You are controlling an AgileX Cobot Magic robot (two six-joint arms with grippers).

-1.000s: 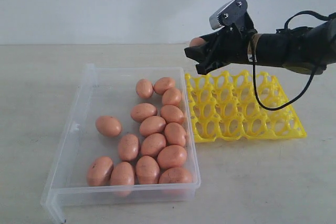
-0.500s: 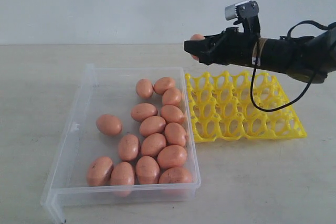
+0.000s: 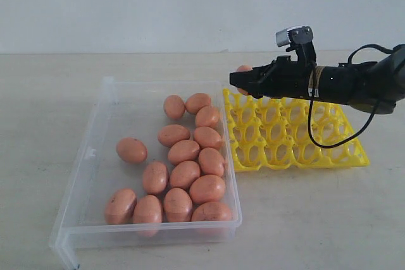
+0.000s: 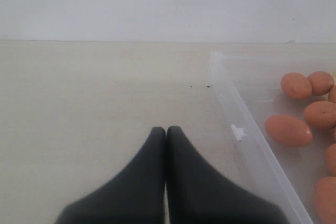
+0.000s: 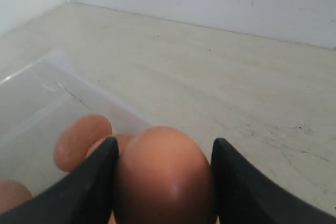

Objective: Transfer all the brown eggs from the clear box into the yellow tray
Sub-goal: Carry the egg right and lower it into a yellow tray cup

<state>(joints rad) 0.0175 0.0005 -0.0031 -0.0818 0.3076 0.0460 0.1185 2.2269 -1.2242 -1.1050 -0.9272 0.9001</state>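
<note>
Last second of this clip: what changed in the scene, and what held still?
The right gripper, clamped on one brown egg throughout, rolled its wrist level, drifted slightly right and came down toward the yellow tray's far left corner. Nothing was taken or let go. The eggs in the clear box, the box and the tray did not move.

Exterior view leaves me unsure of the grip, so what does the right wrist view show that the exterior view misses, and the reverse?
Only the right wrist view: the held egg pressed between both fingers of the right gripper. Only the exterior view: the yellow tray and the whole cluster of loose eggs. Both: the clear box with some eggs inside.
</note>
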